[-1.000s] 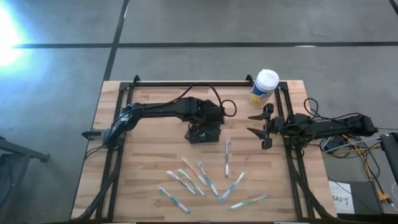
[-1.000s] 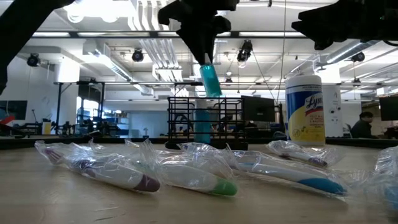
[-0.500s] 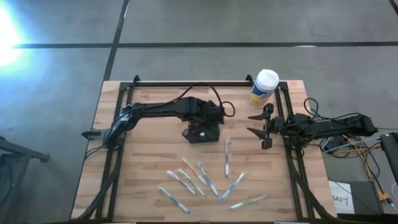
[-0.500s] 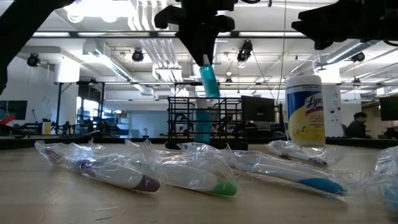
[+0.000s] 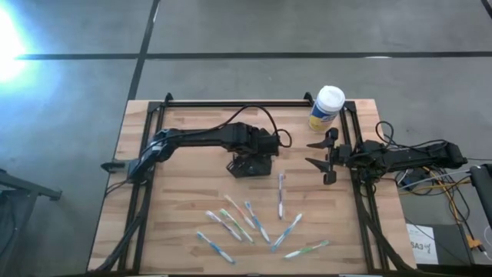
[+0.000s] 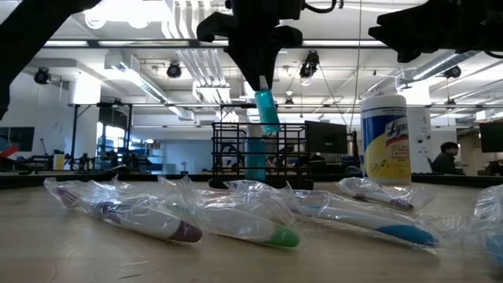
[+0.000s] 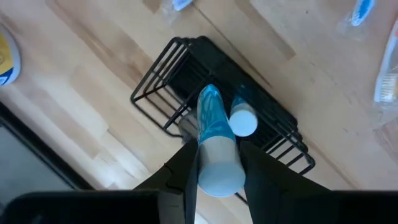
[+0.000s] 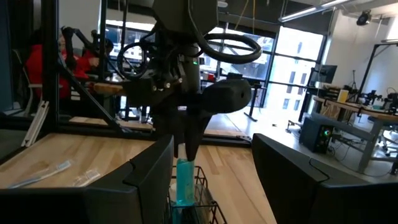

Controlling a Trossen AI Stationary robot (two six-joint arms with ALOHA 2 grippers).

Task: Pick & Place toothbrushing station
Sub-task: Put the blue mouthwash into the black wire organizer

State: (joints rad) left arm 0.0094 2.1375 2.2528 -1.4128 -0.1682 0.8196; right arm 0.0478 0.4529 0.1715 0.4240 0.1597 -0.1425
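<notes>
We see a wooden counter (image 5: 184, 192) carrying everything, with the toothbrushing station (image 5: 248, 165), a black wire holder, standing near its middle. A yellow canister (image 5: 326, 109) stands at the far right corner, and wrapped toothbrushes (image 5: 254, 223) lie scattered on the near half.

The left tool (image 7: 217, 163) hangs directly above the station, clamped on a teal bottle (image 7: 214, 140) that points down into one of the compartments; a second bottle (image 7: 242, 120) already stands in the holder beside it. We judge the step in hand to be loading this bottle. The next move calls for a straight descent into the open cell, then release.

The right tool (image 5: 323, 157) waits at the right edge, fingers spread apart.
</notes>
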